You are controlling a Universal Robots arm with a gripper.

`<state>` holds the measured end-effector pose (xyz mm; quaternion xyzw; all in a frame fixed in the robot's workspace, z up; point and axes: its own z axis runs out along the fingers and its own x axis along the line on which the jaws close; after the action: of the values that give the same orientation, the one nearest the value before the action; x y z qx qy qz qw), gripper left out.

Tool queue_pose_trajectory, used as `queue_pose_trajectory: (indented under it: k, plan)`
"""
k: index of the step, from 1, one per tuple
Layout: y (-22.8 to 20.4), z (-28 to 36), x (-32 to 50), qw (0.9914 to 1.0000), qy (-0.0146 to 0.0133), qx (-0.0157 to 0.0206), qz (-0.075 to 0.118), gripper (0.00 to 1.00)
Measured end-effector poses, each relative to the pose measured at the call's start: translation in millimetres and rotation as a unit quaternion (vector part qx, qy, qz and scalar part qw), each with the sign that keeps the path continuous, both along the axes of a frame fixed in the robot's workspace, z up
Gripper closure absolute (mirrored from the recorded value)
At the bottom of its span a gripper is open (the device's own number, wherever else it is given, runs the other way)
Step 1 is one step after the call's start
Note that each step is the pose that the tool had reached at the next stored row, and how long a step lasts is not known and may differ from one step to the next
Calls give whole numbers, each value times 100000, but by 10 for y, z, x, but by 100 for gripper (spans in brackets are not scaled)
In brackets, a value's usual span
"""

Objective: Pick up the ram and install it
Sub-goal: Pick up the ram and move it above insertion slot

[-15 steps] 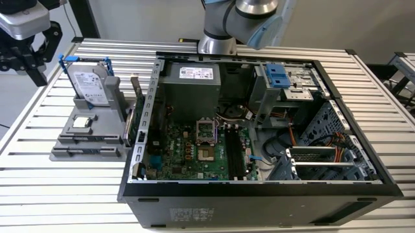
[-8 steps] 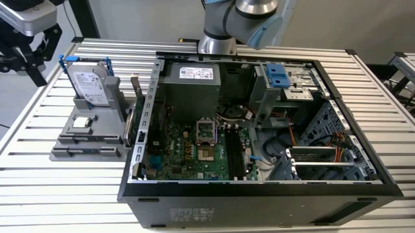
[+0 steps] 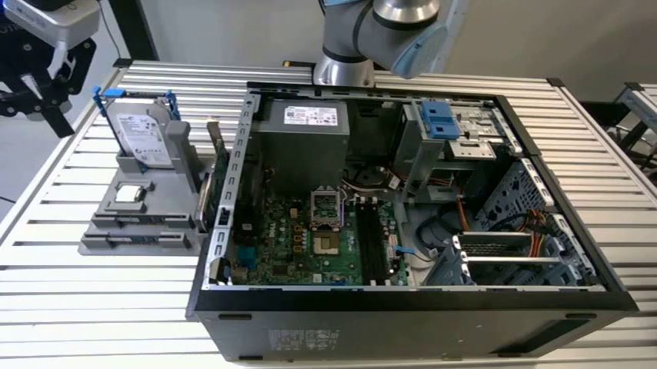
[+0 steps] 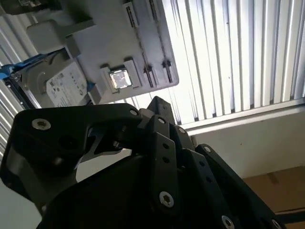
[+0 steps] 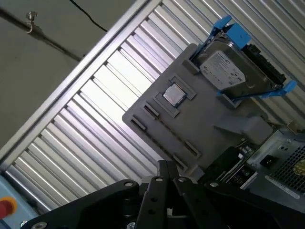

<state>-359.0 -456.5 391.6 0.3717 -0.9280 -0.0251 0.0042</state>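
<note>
Nearest, on the exterior view's left, the ram (image 3: 138,240) looks to sit on edge in a near slot of the grey plastic tray (image 3: 169,204). It's just a thin dark strip, so I'm not certain. Farther back there's a small shiny square chip (image 3: 128,194), then the hard drive (image 3: 141,134) in blue brackets. The tool (image 3: 57,119) hangs high off the tray's far left, black fingers pinched together on nothing. I'd call it the approach stage. A grab needs them spread and squared across that skinny edge.
</note>
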Motion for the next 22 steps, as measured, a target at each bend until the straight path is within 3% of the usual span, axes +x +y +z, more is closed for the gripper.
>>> queue_pose_trajectory:
  k: [3,6,11,14,17,22]
  plan:
    - [0,0,0,99969,-1,-1,2488,100]
    - [0,0,-1,99868,-1,-2,5129,100]
    - [0,0,-1,99532,-1,3,9667,100]
    - [0,0,0,99228,-7,-1,12401,100]
    - [1,0,-1,98859,-6,-1,15064,100]
    - [0,0,-1,98070,-15,0,19554,100]
